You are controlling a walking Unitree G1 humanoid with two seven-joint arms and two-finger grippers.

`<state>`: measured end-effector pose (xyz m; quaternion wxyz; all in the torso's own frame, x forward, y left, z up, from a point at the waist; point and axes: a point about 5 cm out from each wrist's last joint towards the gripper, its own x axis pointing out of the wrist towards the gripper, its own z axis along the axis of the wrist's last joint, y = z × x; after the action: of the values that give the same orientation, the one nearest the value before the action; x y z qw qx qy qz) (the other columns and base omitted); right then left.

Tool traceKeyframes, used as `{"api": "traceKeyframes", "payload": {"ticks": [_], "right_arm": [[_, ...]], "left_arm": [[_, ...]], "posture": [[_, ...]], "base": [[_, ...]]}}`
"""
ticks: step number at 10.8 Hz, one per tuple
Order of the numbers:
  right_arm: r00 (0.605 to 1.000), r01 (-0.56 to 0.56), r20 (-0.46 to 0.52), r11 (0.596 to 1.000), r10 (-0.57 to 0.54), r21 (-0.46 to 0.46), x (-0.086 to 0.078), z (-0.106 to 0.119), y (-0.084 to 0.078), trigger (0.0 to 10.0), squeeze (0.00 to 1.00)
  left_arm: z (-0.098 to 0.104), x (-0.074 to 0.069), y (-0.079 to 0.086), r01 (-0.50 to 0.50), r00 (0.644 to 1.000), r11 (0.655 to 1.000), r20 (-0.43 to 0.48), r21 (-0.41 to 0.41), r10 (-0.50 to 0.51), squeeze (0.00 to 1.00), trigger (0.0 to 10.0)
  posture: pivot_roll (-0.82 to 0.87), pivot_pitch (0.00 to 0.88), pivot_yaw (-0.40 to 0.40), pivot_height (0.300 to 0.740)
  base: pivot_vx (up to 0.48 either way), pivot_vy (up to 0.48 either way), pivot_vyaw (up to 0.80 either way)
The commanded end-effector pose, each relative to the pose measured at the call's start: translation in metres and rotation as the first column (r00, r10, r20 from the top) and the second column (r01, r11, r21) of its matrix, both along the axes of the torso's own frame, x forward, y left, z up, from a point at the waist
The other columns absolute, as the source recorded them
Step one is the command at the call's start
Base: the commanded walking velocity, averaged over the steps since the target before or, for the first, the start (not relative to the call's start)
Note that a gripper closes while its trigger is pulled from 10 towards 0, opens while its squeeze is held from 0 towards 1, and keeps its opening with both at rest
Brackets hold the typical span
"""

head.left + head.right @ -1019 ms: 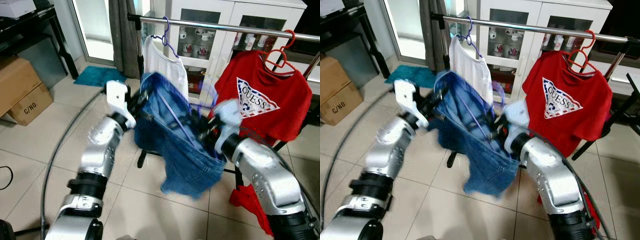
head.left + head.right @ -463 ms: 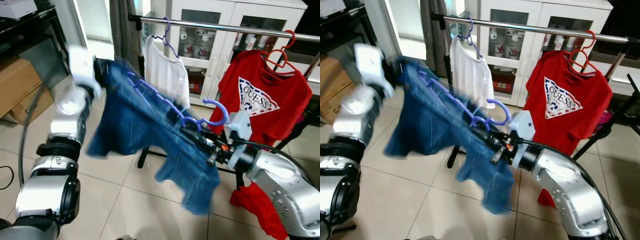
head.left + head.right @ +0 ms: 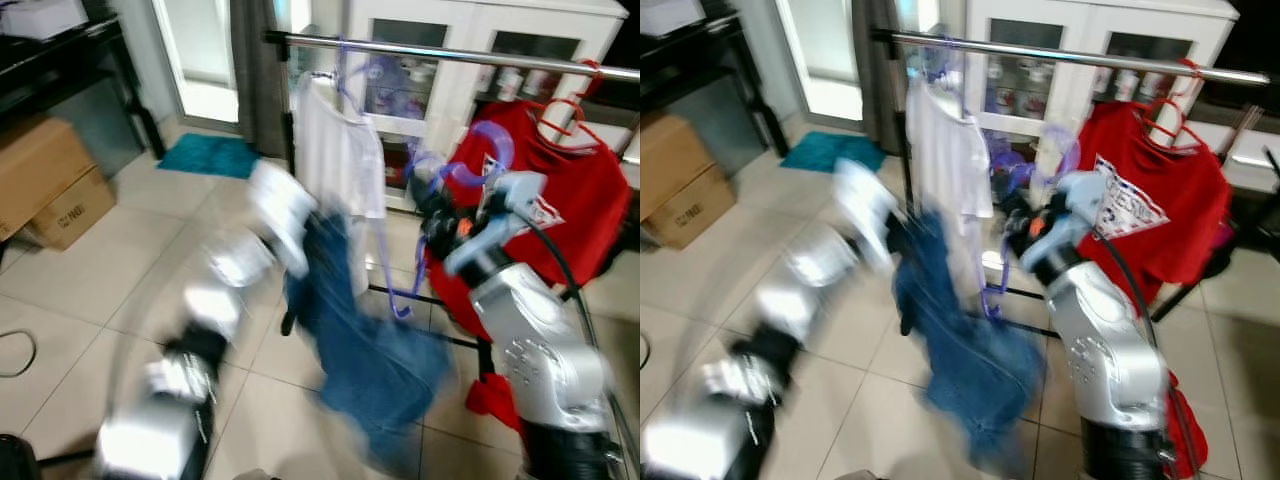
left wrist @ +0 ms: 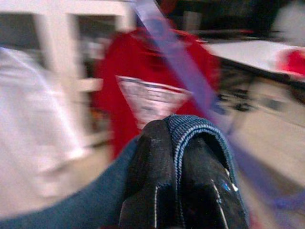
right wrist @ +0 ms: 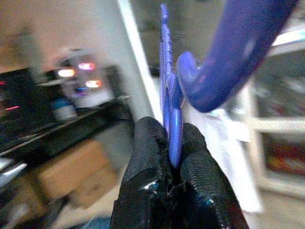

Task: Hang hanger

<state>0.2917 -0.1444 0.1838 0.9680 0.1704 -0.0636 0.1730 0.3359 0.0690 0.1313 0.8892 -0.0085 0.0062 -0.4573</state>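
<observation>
Right wrist view shows your right gripper (image 5: pixel 172 157) clamping the purple hanger (image 5: pixel 170 100), hook (image 3: pixel 478 160) well in front of the rail (image 3: pixel 450 52); left gripper (image 4: pixel 178 167) pinches the jeans (image 3: pixel 365 345).

- The hanger (image 5: pixel 172 102) is smooth, glossy purple plastic.
- The jeans (image 3: pixel 375 350) are blue denim, matt, with a ribbed stitched hem.
- The rail (image 3: pixel 450 52) is shiny bare metal.
- The right gripper (image 5: pixel 169 167) has matt, finely textured black fingers, probably rubber.
- The floor (image 3: pixel 90 270) is pale glazed tile.
- The box (image 3: pixel 40 180) is plain brown cardboard.
</observation>
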Motion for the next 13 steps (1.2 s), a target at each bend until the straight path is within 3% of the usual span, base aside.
{"api": "traceKeyframes", "payload": {"ticks": [1,2,3,4,5,6,7,8,9,11,12,13], "right_arm": [[0.993,0.116,-0.030,0.993,-0.116,-0.019,0.004,-0.009,-0.012,0.0,0.00],[0.986,0.154,-0.058,0.986,-0.158,-0.070,0.003,-0.018,-0.015,0.2,0.00],[0.974,0.152,-0.138,0.968,-0.182,-0.200,-0.006,-0.037,-0.021,10.0,0.00],[0.965,0.122,-0.195,0.960,-0.174,-0.252,-0.017,-0.052,-0.024,10.0,0.00],[0.927,0.163,-0.282,0.945,-0.245,-0.285,-0.035,-0.071,-0.037,10.0,0.00],[0.910,0.198,-0.298,0.935,-0.287,-0.295,-0.046,-0.077,-0.043,10.0,0.00],[0.906,0.190,-0.316,0.938,-0.281,-0.289,-0.062,-0.079,-0.043,10.0,0.00],[0.907,0.189,-0.316,0.939,-0.280,-0.288,-0.065,-0.078,-0.041,10.0,0.00],[0.901,0.195,-0.300,0.911,-0.313,-0.363,-0.069,-0.074,-0.042,10.0,0.00],[0.895,0.272,-0.229,0.876,-0.382,-0.399,-0.074,-0.064,-0.048,10.0,0.00],[0.899,0.311,-0.159,0.852,-0.407,-0.421,-0.068,-0.056,-0.040,10.0,0.00],[0.906,0.309,-0.115,0.822,-0.407,-0.479,-0.067,-0.054,-0.037,10.0,0.00]], "left_arm": [[0.019,0.002,0.008,-0.017,0.997,0.999,0.068,-0.042,0.020,0.00,0.0],[0.016,0.003,0.023,-0.097,0.994,0.994,0.051,-0.054,0.100,0.00,0.0],[0.009,0.001,0.053,-0.249,0.968,0.967,0.026,-0.056,0.251,0.00,0.0],[0.005,-0.007,0.072,-0.334,0.942,0.941,0.007,-0.051,0.335,0.00,0.0],[-0.005,-0.023,0.086,-0.399,0.917,0.917,-0.010,-0.008,0.399,0.00,8.4],[-0.013,-0.029,0.090,-0.435,0.900,0.900,-0.015,0.026,0.436,0.00,10.0],[-0.018,-0.038,0.090,-0.468,0.882,0.883,-0.059,0.014,0.468,0.00,10.0],[-0.020,-0.042,0.090,-0.478,0.876,0.878,-0.071,0.008,0.477,0.00,10.0],[-0.025,-0.046,0.085,-0.470,0.877,0.883,-0.105,0.020,0.469,0.00,10.0],[-0.023,-0.046,0.081,-0.478,0.872,0.878,-0.105,0.019,0.477,0.00,10.0],[-0.019,-0.047,0.085,-0.520,0.849,0.854,-0.103,0.009,0.518,0.00,10.0],[-0.018,-0.048,0.085,-0.521,0.849,0.853,-0.094,0.014,0.520,0.00,10.0]], "posture": [[-0.16,0.000,0.068,0.740],[-0.16,0.000,0.064,0.740],[-0.16,0.000,0.063,0.740],[-0.15,0.000,0.066,0.740],[-0.14,0.000,0.067,0.740],[-0.14,0.000,0.062,0.740],[-0.14,0.000,0.056,0.740],[-0.17,0.000,0.058,0.740],[-0.19,0.000,0.064,0.740],[-0.19,0.000,0.065,0.740],[-0.17,0.000,0.061,0.740],[-0.17,0.000,0.058,0.740]], "base": [[0.000,0.000,0.00],[0.000,0.000,0.00],[0.000,0.000,0.00],[0.000,0.000,0.00],[0.000,0.000,-0.80],[0.000,0.000,-0.80],[0.000,0.000,-0.80],[0.000,0.000,-0.80],[0.000,0.000,-0.80],[0.000,0.000,-0.80],[0.000,0.000,-0.80],[0.000,0.000,-0.80]]}}
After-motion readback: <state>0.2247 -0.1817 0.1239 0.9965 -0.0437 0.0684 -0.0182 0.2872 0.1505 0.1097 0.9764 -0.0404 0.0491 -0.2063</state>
